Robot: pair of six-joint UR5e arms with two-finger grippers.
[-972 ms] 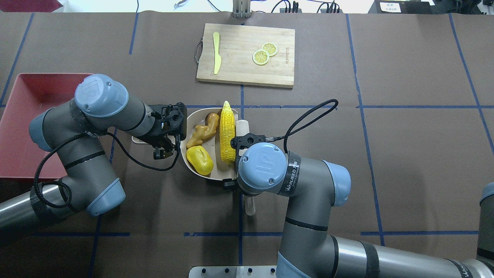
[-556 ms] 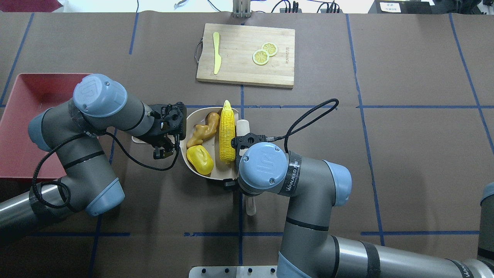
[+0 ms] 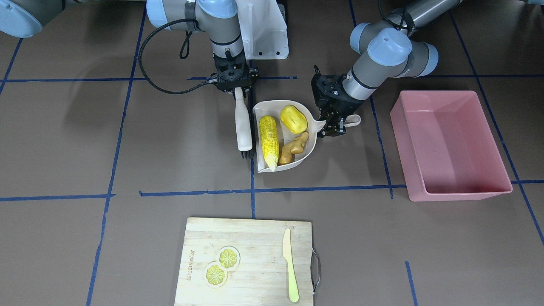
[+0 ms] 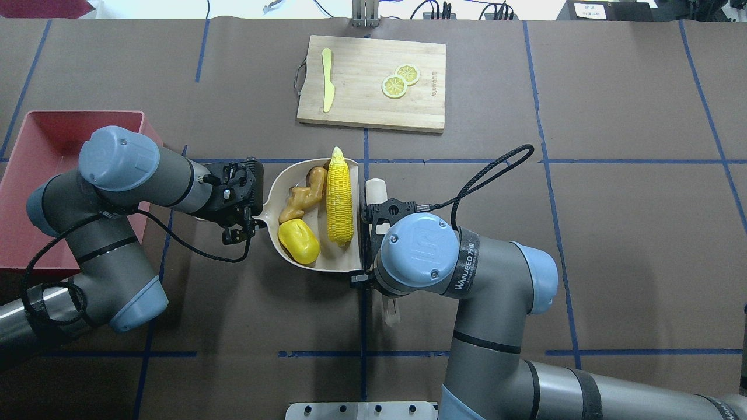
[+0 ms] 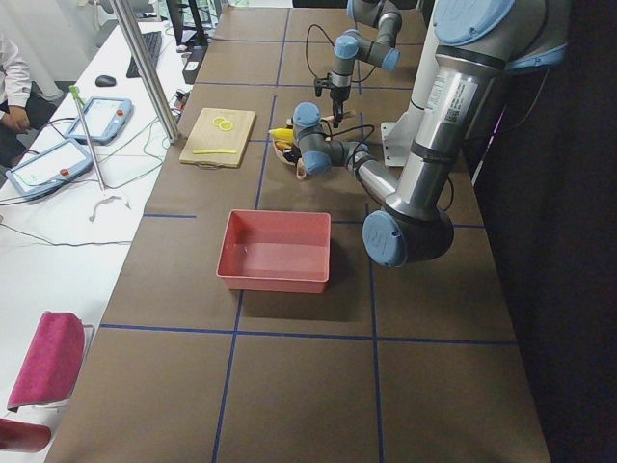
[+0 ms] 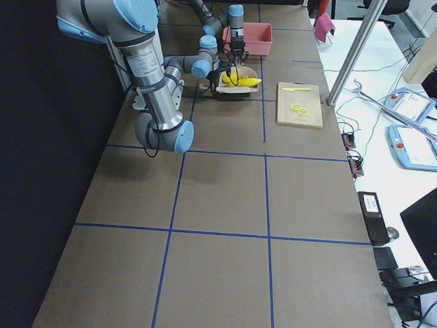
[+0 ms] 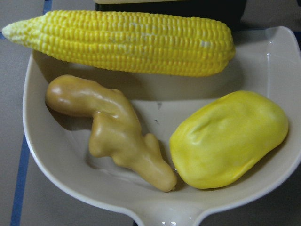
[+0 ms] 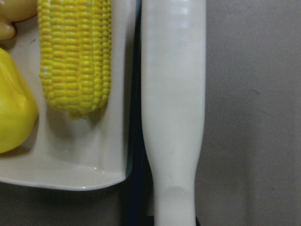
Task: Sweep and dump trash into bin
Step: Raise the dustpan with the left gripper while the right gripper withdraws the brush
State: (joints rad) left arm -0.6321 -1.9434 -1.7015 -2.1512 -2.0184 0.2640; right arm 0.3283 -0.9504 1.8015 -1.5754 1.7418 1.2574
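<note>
Looks past the sweeping and into the carry — the whole load sitting in the beige dustpan (image 4: 334,258) at mid-frame of the overhead view: corn cob (image 4: 339,197) along its right side, ginger root (image 4: 300,196) at upper left, potato-like lump (image 4: 299,241) at lower left; left gripper (image 3: 334,124) clamped on the dustpan's handle, right of centre in the front view; right gripper (image 3: 238,87) closed round the white brush (image 3: 243,127), lying just beside the pan's straight open edge, bristles toward the bottom of that frame; pink bin (image 3: 461,196) at far right there, well apart from the pan; next, likely — lift level, carry over the bin's rim, tip mouth-down, minding the long cob poking past the rim.
</note>
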